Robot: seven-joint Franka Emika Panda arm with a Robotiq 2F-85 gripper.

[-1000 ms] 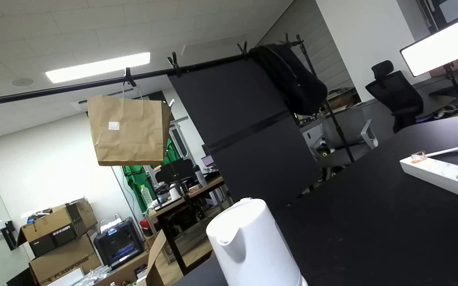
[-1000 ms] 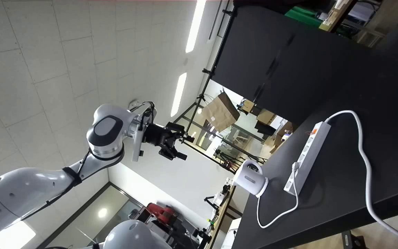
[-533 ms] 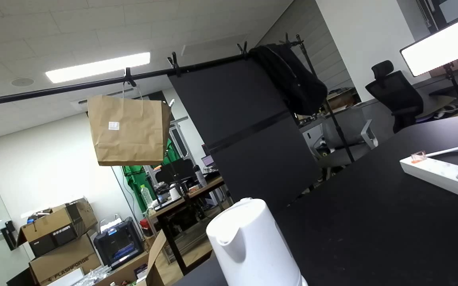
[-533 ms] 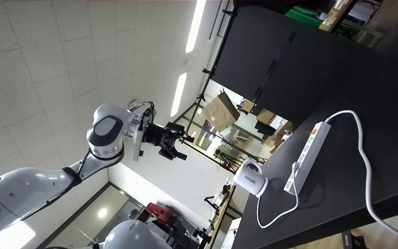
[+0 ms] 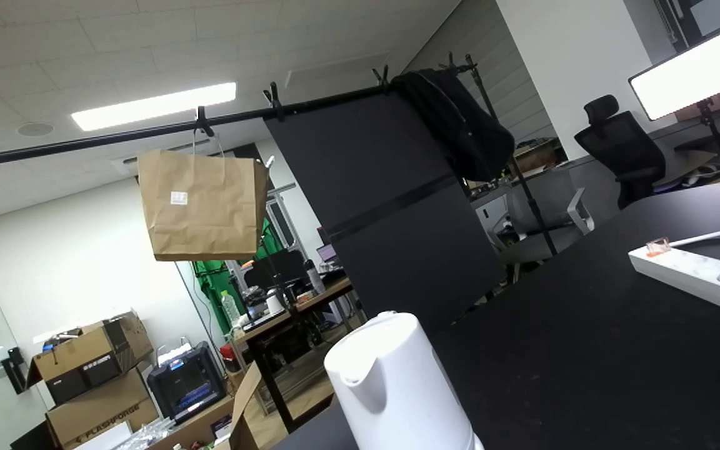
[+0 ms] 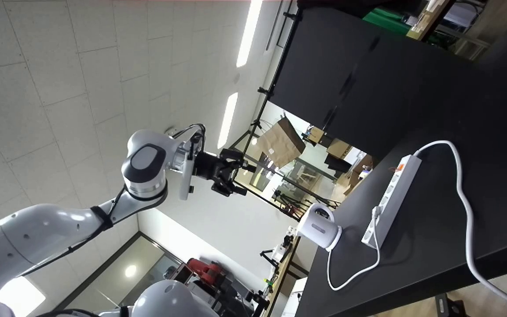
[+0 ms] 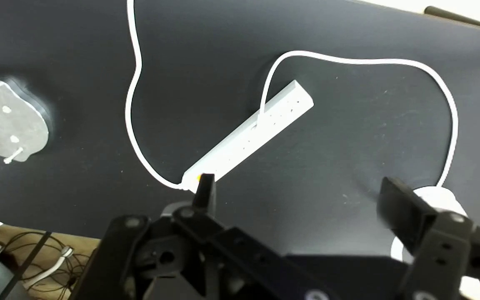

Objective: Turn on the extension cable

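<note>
Franka's bent arm (image 6: 145, 160) has shifted slightly since earlier, its end effector (image 7: 295, 183) spread above the tabletop (image 7: 331, 141) bearing the extension cable (image 7: 240, 146). A background cardboard box (image 5: 102, 406) seems marked "FLASHFORGE", too small for certainty.

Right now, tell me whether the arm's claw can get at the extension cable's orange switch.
Probably yes, once lowered: the claw is open, and the kettle stands aside from the orange switch on the extension cable. A clear piece at the switch might hinder contact.
</note>
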